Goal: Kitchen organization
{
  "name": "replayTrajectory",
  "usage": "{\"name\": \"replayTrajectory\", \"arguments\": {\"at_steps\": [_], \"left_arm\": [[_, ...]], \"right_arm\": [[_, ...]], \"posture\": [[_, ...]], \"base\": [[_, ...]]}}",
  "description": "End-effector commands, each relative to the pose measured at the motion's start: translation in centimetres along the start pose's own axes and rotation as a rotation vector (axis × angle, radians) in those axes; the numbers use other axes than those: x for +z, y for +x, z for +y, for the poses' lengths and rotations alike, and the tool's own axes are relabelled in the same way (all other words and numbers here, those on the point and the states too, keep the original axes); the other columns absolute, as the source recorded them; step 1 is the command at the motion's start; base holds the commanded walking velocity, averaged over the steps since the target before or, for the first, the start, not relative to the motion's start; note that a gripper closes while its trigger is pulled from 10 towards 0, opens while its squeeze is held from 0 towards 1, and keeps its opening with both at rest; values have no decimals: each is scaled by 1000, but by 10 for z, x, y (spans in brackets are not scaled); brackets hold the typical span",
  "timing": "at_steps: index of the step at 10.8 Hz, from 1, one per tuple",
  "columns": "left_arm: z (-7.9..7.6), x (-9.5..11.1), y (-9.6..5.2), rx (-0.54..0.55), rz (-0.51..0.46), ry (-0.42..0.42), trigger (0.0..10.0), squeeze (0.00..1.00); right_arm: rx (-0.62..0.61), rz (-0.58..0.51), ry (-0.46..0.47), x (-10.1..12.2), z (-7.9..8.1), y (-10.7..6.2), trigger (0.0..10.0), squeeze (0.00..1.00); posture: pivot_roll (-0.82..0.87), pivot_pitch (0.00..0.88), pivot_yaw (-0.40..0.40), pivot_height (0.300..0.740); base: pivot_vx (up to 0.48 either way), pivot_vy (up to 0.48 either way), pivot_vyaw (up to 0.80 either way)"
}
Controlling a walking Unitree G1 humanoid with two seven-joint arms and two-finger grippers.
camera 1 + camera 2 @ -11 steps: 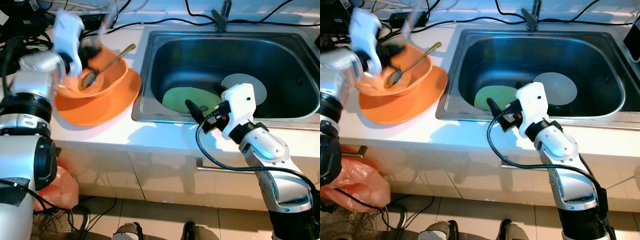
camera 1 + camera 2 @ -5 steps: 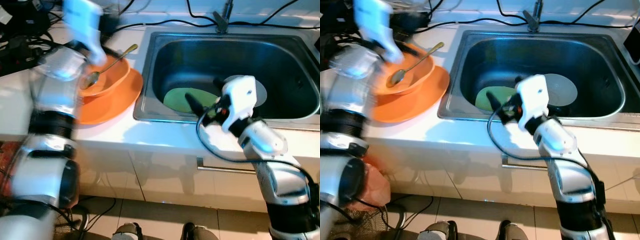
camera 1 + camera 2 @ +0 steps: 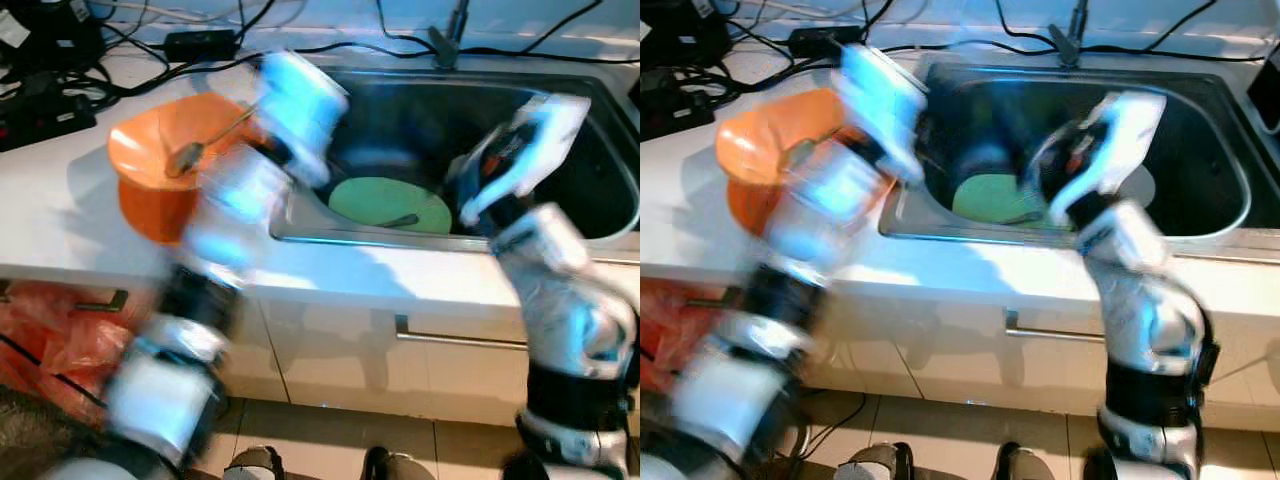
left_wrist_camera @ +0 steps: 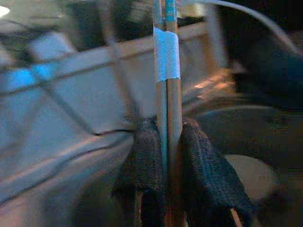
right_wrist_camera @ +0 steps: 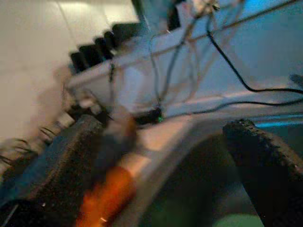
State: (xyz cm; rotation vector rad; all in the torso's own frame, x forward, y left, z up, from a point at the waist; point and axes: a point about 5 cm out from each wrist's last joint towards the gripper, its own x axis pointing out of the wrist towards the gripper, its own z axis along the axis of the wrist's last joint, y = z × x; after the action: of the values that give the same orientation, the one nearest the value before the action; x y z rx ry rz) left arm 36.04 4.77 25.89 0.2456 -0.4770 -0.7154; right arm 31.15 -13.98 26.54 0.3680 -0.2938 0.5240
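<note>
- While both arms blur, I count two chopsticks (image 4: 166,94) pinched upright in my left hand (image 4: 165,189).
- One orange bowl (image 3: 165,150) with one spoon (image 3: 190,152) sits on the bench (image 3: 60,200); one green plate (image 3: 390,202) lies in the sink (image 3: 600,100).
- My right hand (image 5: 175,165) is spread wide, holding nothing.
- Since a second ago, my left arm has swung from the bowl toward the sink, and my right arm has risen.
</note>
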Motion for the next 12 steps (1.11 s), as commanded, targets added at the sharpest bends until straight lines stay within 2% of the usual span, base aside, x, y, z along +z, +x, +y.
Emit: {"name": "replayTrajectory", "arguments": {"at_steps": [1,5,9,10,11,12], "left_arm": [[3,6,-2,9,-25,33,0,0],[-7,7,-6,18,-40,2,0,0],[-15,7,-7,4,-40,-19,0,0],[-17,8,-6,-4,-44,-26,0,0],[-19,9,-6,-11,-44,-29,0,0],[-20,9,-6,-16,-41,-34,0,0]], "right_arm": [[1,-11,38,4,0,-2,10000,0],[22,-42,239,5,-3,11,10000,0],[37,-41,284,3,-5,19,10000,0],[50,-40,296,1,-5,24,5529,0],[63,-39,311,-1,-5,29,3961,0],[76,-34,315,-3,-4,33,1216,0]], "posture": [[59,122,29,740],[72,130,25,740],[71,133,21,740],[71,133,21,740],[74,133,19,740],[76,134,19,740]], "base": [[0,0,0],[0,0,0],[0,0,0],[0,0,0],[0,0,0],[0,0,0]]}}
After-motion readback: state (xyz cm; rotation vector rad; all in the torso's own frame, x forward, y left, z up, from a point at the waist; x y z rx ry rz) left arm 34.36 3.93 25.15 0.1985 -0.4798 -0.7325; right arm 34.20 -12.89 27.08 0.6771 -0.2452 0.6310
